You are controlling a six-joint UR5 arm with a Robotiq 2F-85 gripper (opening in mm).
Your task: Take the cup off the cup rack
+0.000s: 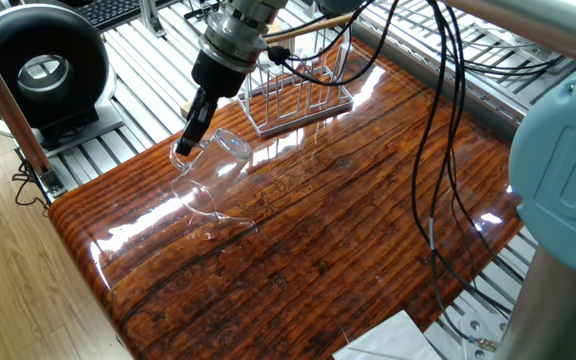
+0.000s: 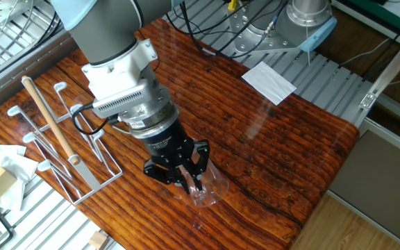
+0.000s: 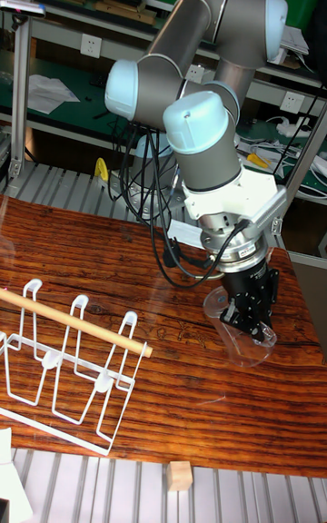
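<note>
The cup [image 1: 211, 180], a clear tumbler, hangs tilted low over the wooden table [image 1: 348, 230], well away from the cup rack. My gripper [image 1: 185, 150] is shut on the cup's rim, one finger inside the mouth and one outside. From the other side the fingers [image 2: 198, 161] pinch the cup [image 2: 209, 192] near the table's front edge. In the tall view the gripper [image 3: 255, 324] holds the cup [image 3: 234, 344] to the right of the rack. The cup rack [image 1: 300, 98] [image 2: 61, 149] [image 3: 68, 369] stands with nothing on it, its wooden dowel across the top. I cannot tell whether the cup's base touches the table.
A black round blower [image 1: 43, 65] sits off the table's left corner. Black cables [image 1: 438, 150] hang over the right side. A white paper [image 2: 269, 81] lies at the far table edge. A small wooden block [image 3: 180, 476] rests on the metal slats.
</note>
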